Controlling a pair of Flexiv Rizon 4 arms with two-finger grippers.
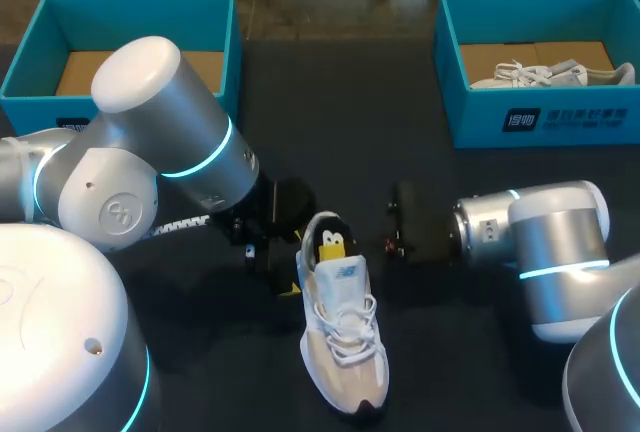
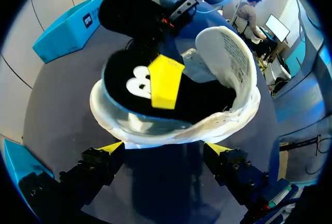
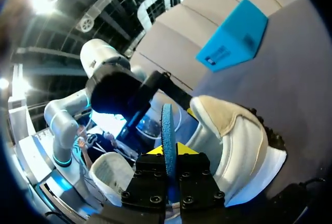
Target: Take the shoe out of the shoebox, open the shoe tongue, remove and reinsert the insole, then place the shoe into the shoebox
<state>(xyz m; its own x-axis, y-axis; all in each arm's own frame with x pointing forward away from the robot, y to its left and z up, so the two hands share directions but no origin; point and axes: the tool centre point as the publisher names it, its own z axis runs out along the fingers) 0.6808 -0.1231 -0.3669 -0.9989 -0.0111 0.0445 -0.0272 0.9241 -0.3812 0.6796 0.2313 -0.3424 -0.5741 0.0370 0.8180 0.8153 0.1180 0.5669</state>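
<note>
Head view: the shoe [image 1: 345,337] lies on the table [image 1: 300,112] between your two arms, toe toward the near edge, well apart from both teal boxes. The left shoebox [image 1: 120,2] shows its cardboard floor, and the right shoebox [image 1: 560,117] holds a second shoe [image 1: 545,74]. The black insole [image 1: 326,230] stands up out of the heel opening, with the right gripper [image 1: 333,246] at it and the left gripper [image 1: 278,274] just beside the heel. Left wrist view: the left gripper is released, its yellow tips both outside the shoe beside the heel, with no contact I can confirm. The tongue [image 2: 228,53] is standing up. A printed yellow beak lies flat on the insole's face. Right wrist view: the right gripper is clenched on the insole's thin blue edge. Judgement: the insole step is in hand; whether it is going out or in cannot be told. To do it well, close the left gripper on the heel first so the shoe cannot lift or skid. Then move the insole along the line of the sole, not sideways, clear of the tongue. Hold the pinch near the heel end so the front can flex.
</note>
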